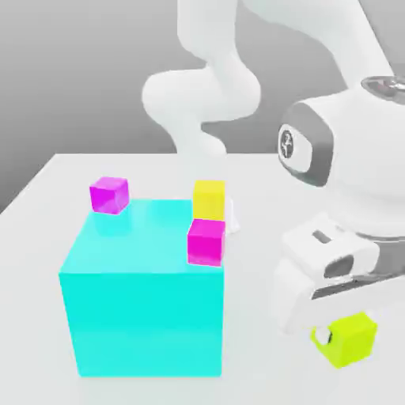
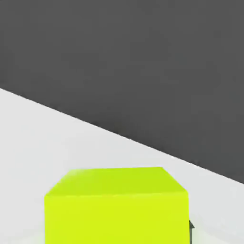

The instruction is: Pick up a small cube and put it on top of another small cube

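Where logo marks wrist, claw grips lime cube.

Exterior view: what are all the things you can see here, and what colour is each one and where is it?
Small glossy lime cube: one, yellow-green, held in the claw at the exterior view's lower right.
Big cyan cube: one, cyan, on the table at the exterior view's left.
Small magenta cubes: two, one by the cyan cube's far left corner, one by its near right corner.
Small yellow cube: one, just behind the right magenta cube.
Table: one, white.
Robot arm: one, white.
Claw: one, shut on the lime cube.
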`<state>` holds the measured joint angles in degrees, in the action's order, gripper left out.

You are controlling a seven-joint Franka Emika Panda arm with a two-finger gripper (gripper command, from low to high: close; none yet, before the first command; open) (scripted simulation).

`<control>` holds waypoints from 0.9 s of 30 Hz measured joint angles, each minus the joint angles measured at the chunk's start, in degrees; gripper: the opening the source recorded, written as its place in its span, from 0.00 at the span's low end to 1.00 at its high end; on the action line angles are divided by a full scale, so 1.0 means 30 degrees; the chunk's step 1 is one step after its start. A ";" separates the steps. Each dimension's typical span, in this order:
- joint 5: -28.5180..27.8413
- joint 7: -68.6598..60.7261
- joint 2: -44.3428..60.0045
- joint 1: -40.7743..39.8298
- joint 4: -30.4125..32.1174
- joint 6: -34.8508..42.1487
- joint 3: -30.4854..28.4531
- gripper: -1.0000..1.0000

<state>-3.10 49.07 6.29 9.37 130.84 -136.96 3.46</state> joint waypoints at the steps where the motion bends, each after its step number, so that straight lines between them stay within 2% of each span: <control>1: 0.0061 0.0503 -0.0692 -0.0558 0.0336 0.0352 -0.0269 0.00; 15: -0.0247 0.8495 -1.0390 -0.6085 0.5026 0.5332 -0.2458 0.00; 24: -0.0465 1.3808 -1.6677 -1.0464 0.8047 0.8516 -0.3136 0.00; 27: -0.0541 1.4488 -1.7003 -1.1134 0.9442 0.7439 -0.3278 0.00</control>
<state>-4.72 92.53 -44.72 -24.03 159.17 -114.64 -6.37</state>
